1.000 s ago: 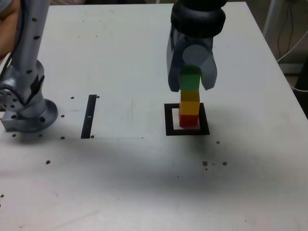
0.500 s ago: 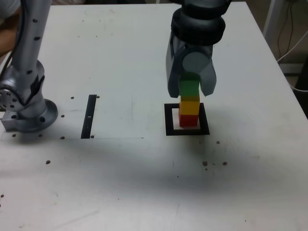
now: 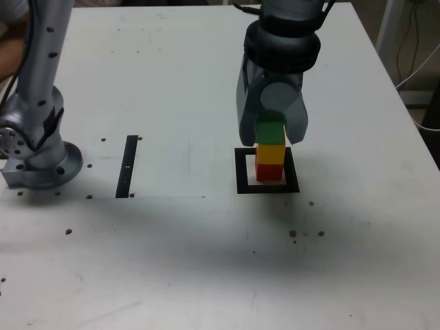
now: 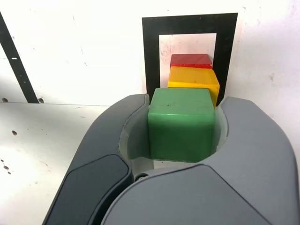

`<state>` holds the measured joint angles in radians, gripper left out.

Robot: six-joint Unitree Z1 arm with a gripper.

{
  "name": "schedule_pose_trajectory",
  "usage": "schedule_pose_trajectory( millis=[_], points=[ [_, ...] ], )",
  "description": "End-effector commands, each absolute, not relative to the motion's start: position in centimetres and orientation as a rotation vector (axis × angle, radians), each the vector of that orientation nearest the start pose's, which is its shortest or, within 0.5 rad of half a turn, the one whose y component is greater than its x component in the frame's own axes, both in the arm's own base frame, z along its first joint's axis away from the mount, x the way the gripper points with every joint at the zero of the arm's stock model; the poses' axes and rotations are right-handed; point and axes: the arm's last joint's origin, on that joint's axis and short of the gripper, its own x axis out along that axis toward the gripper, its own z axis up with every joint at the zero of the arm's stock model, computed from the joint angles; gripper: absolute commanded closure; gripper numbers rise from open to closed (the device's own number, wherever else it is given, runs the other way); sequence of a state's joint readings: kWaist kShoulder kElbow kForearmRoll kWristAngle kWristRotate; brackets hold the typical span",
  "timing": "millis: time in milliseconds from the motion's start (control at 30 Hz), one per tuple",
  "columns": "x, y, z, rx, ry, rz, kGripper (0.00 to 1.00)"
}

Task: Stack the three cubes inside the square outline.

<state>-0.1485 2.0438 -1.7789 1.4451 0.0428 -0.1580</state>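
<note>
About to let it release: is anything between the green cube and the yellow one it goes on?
Nothing visible. The green cube, between the tool's jaws, sits directly above the yellow cube on the red cube inside the square outline.

A red cube [image 3: 269, 171] stands inside the black square outline [image 3: 267, 188] with a yellow cube [image 3: 271, 153] on it and a green cube [image 3: 271, 131] topmost.

Robotics lab bench. White table [image 3: 172, 62], pitted with small dark holes, carries the arm base [image 3: 34, 155] bolted near its left edge in the exterior view. Black tape strip [image 3: 128, 166] and square outline [image 3: 242, 172] mark the top. Cables [image 3: 412, 48] hang beyond the right edge.
</note>
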Motion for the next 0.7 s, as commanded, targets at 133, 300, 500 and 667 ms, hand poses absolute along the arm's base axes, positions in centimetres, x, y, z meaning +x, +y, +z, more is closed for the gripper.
schedule_pose_trajectory(
  millis=[133,300,500,667],
  points=[
    [36.55,-5.41,29.18,0.038,1.699,0.048,0.67],
    [36.63,-5.43,29.21,0.038,1.689,0.047,0.63],
    [36.55,-5.42,29.30,0.038,1.676,0.047,0.53],
    [36.22,-5.36,29.24,0.037,1.683,0.052,0.22]
  ],
)
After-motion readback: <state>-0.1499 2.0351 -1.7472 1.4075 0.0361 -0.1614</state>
